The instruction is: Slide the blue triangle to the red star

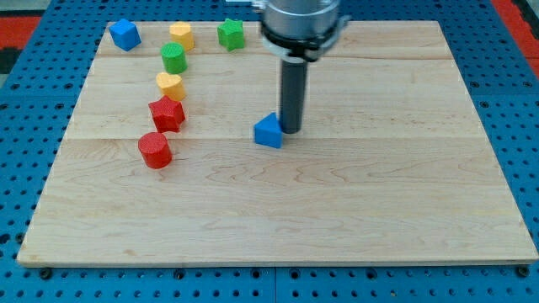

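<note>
The blue triangle lies near the middle of the wooden board. My tip stands right beside it, on its right side, touching or almost touching it. The red star sits at the view's left, well to the left of the blue triangle and slightly higher in the view. The rod comes down from the arm's head at the view's top.
A red cylinder lies just below the red star. A yellow heart and a green cylinder stand above it. A yellow block, a green star and a blue block line the top edge.
</note>
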Controlling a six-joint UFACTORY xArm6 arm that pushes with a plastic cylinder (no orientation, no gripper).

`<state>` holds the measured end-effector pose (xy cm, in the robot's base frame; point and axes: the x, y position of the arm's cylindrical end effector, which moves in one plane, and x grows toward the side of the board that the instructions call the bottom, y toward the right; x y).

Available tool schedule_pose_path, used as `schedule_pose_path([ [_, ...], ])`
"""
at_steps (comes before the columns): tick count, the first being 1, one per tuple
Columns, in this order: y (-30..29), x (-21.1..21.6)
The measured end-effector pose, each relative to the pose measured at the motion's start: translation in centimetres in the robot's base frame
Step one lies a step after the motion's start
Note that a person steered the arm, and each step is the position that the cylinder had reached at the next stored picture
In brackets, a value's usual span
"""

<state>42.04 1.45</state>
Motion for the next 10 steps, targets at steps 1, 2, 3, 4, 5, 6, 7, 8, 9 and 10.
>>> schedule_pose_path([
  [1,-1.4,-0.3],
  [2,-6.5,2.2],
  [3,-9.3,4.8],
  [4,-8.1,7.9],
  [5,-4.6,9.8],
  [6,-2.7,12.1],
  [7,-4.4,13.0],
  [8,-10.9,12.6],
  [9,-12.5,12.6],
  [10,-11.1,13.9],
])
